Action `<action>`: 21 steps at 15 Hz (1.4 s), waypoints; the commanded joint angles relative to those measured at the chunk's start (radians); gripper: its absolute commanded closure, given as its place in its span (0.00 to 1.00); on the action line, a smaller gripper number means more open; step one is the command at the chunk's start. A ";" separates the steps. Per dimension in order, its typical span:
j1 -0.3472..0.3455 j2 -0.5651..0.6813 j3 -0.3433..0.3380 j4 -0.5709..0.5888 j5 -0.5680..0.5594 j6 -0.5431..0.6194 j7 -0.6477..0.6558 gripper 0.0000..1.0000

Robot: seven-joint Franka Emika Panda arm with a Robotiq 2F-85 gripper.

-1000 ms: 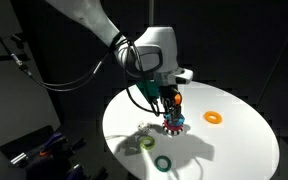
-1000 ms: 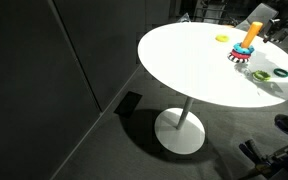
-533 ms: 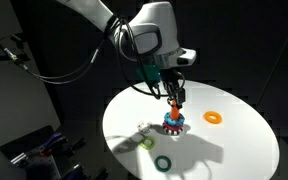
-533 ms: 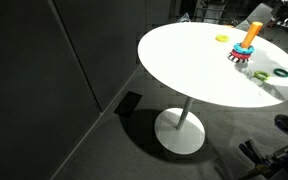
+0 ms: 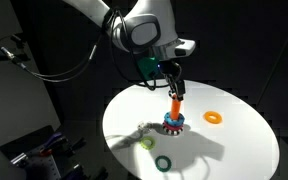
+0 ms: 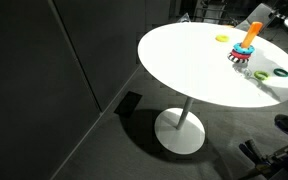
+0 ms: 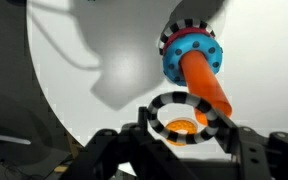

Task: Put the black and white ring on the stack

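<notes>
The hand grips the black and white ring between its two fingers, which press on the ring from both sides, so the jaws stand only as wide as the ring. In the wrist view the ring hangs level and close to the camera, beside the upper end of the orange peg. I cannot tell if the peg already enters its hole, though something orange shows through it. In an exterior view the hand hangs directly over the stack, well above the white bench. The stack stands upright with blue and red toothed rings around its base, and the wrist view shows a striped edge under the blue one. On the bench a flat orange ring lies apart on one side of the stack. A yellow-green ring and a dark green ring lie nearer the front edge.
</notes>
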 commanded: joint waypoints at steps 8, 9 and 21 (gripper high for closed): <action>0.052 0.070 -0.011 0.085 -0.131 0.001 0.213 0.61; 0.054 0.079 -0.012 0.095 -0.129 0.001 0.217 0.61; 0.074 0.177 -0.030 0.176 -0.125 -0.002 0.225 0.61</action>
